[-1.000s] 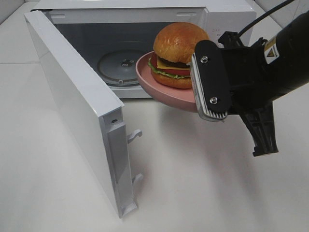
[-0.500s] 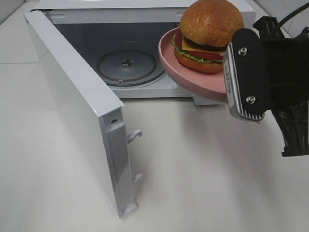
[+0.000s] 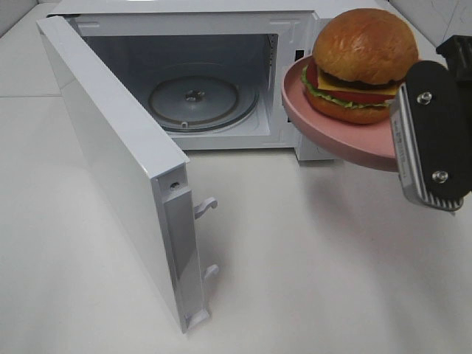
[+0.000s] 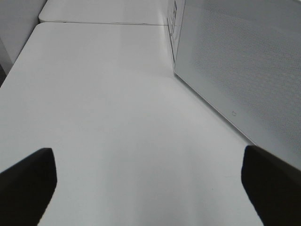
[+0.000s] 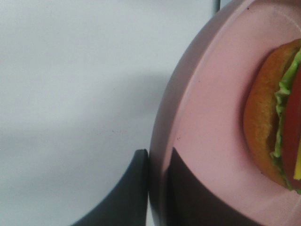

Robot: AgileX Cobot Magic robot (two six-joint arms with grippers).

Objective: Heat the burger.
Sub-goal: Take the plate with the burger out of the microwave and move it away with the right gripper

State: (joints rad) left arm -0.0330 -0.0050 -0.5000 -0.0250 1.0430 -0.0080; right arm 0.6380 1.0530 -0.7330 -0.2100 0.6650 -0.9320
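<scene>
The burger [image 3: 359,65], with a glossy brown bun, lettuce, tomato and cheese, sits on a round pink plate [image 3: 332,136] held in the air at the right, in front of the microwave's control side. My right gripper [image 3: 404,151] is shut on the plate's near rim. In the right wrist view its dark fingers pinch the plate [image 5: 211,117] edge, one [image 5: 134,193] under it and one above, with the burger [image 5: 268,127] beyond and the right gripper [image 5: 157,188] closed. My left gripper [image 4: 150,188] stands open over bare table, holding nothing.
The white microwave [image 3: 184,7] stands at the back with its door [image 3: 110,147] swung wide toward the front left. A glass turntable [image 3: 193,99] lies inside the cavity. The left wrist view shows the door panel [image 4: 244,61] beside the left gripper.
My right gripper has carried the plate and burger to the right and upward, from in front of the microwave opening to beside its right edge. The left gripper has not moved.
</scene>
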